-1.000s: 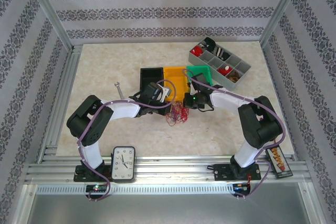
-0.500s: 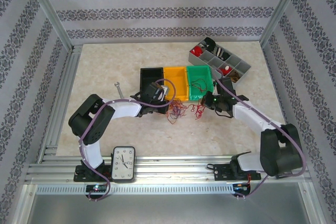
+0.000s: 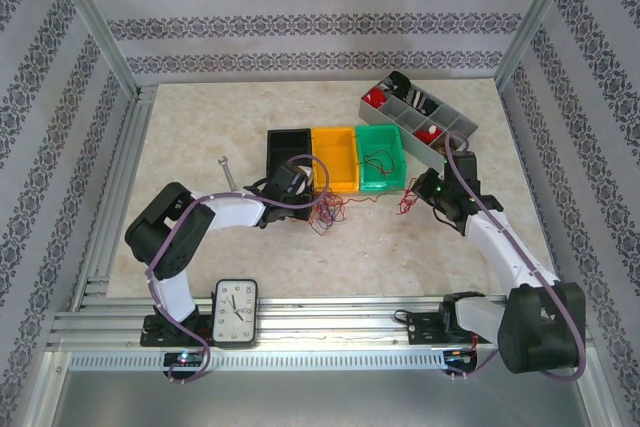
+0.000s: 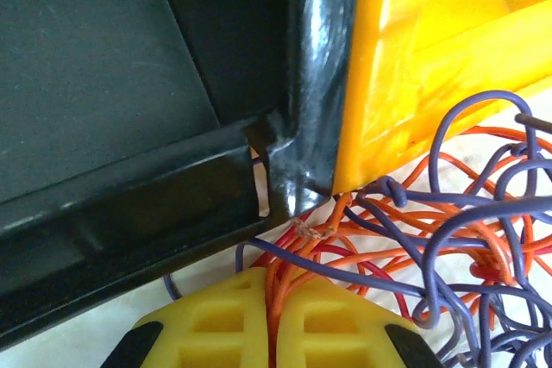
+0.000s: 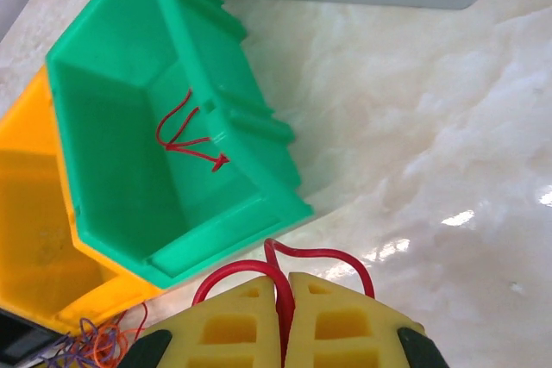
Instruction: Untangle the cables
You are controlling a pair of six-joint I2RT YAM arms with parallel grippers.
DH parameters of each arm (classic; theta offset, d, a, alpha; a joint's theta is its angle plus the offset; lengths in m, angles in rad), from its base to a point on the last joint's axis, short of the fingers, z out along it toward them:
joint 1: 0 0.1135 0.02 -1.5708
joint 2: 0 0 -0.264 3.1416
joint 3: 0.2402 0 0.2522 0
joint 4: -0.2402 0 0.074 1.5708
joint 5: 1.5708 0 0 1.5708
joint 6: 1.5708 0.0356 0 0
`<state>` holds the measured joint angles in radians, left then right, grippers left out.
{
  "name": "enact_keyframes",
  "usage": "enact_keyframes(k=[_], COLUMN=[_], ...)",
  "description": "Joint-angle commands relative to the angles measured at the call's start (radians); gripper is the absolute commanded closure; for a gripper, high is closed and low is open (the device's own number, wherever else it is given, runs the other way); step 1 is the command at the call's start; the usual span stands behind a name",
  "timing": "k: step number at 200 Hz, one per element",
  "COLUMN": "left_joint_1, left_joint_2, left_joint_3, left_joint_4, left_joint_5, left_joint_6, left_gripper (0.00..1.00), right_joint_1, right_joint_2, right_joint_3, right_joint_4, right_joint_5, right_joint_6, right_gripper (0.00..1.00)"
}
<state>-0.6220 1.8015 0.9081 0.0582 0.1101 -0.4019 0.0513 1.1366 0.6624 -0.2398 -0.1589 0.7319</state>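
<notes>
Overhead, the right gripper [image 3: 420, 193] has swung out toward 3 o'clock, dragging a red cable [image 3: 408, 204] away from the tangle [image 3: 325, 215], which the left gripper [image 3: 305, 197] pins at 6 o'clock of the yellow bin [image 3: 335, 159]; one strand still runs back into the tangle. Left wrist: fingers [image 4: 224, 325] clamped on orange strands [image 4: 278, 282], exactly which hidden between them. Right wrist: fingers [image 5: 233, 325] pinch the red cable [image 5: 323, 254], its ends cut off.

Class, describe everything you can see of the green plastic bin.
The green plastic bin is an open-topped, glossy rectangular box with ribbed outer walls. It stands upright on the pale marble-look table, one side against the yellow plastic bin. A thin, bent red wire lies inside it.
</notes>
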Motion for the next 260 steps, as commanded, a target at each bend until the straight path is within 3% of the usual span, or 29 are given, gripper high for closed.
enact_keyframes(k=[1, 14, 28, 52, 109, 140, 181, 220, 246, 260], left_joint_1=[0.021, 0.021, 0.021, 0.028, 0.041, 0.051, 0.056, 0.052, 0.048, 0.048], left_joint_2=[-0.008, -0.019, -0.033, -0.039, -0.065, -0.076, -0.082, -0.135, -0.204, -0.252], left_joint_3=[-0.04, -0.043, -0.046, -0.055, -0.084, -0.089, -0.092, -0.126, -0.109, -0.094], left_joint_4=[-0.118, -0.091, -0.084, -0.118, -0.195, -0.22, -0.178, -0.053, -0.051, -0.055], left_joint_5=[-0.059, -0.009, -0.003, -0.078, -0.249, -0.302, -0.219, -0.077, -0.042, -0.058], left_joint_6=[0.002, 0.007, 0.002, 0.006, -0.068, -0.098, -0.05, 0.011, 0.052, 0.07], left_gripper=[1.0, 1.0, 1.0, 1.0, 1.0, 1.0, 1.0, 1.0, 0.57, 0.47], right_joint_1=[-0.028, -0.028, -0.03, -0.075, -0.241, -0.273, -0.266, -0.159, -0.093, -0.07], right_joint_2=[-0.009, 0.006, 0.005, -0.021, -0.001, 0.033, 0.093, 0.135, 0.108, 0.1], right_joint_3=[-0.011, 0.001, 0.006, -0.013, -0.029, -0.014, -0.016, -0.013, -0.012, -0.008], right_joint_4=[0.013, 0.014, -0.003, -0.018, -0.056, -0.065, -0.036, -0.027, -0.007, -0.001], right_joint_5=[0.051, 0.002, 0.031, 0.087, 0.059, 0.057, -0.053, -0.114, -0.131, -0.145], right_joint_6=[0.015, -0.011, -0.017, 0.001, -0.013, -0.051, -0.09, -0.15, -0.17, -0.188], right_gripper=[1.0, 1.0, 1.0, 1.0, 0.99, 0.96, 0.92, 0.92, 0.92, 0.92])
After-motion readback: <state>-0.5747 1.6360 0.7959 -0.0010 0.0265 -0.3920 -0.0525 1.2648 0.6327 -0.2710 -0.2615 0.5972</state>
